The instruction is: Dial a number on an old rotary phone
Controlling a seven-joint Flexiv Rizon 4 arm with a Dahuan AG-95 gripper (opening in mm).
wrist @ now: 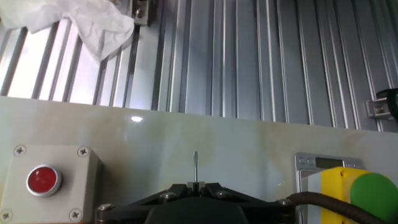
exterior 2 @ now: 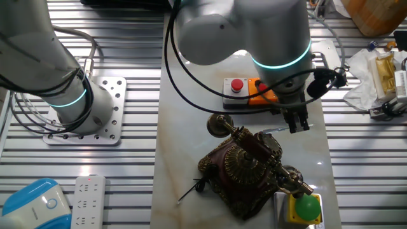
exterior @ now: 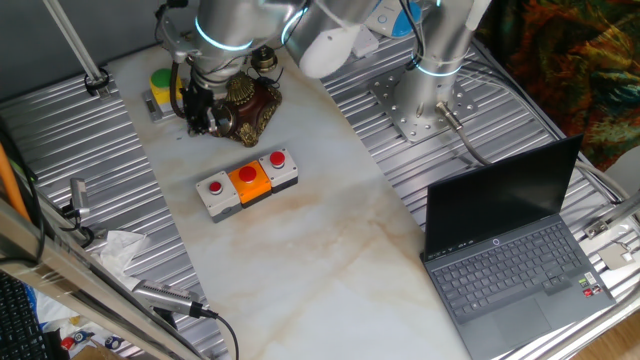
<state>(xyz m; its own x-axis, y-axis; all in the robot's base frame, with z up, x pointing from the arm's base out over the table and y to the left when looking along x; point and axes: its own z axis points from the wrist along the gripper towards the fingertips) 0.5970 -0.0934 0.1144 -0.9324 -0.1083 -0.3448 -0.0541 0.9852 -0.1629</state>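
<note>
- You see the gripper (exterior 2: 297,124) hovering at the phone's (exterior 2: 245,168) 1 o'clock, fingers closed together, holding a thin pin.
- The button box (exterior: 246,183) sits apart.

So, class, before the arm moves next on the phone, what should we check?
1. Phone upright, handset on its cradle: ok.
2. Pin sticking out from the shut gripper: ok.
3. Gripper lined up over the dial: not ok. It hangs beside the phone, and the hand view shows the table, not the dial.
4. Button box apart from the phone: ok.
5. Which dial hole to aim at: cannot tell, the holes are too small to see.
</note>
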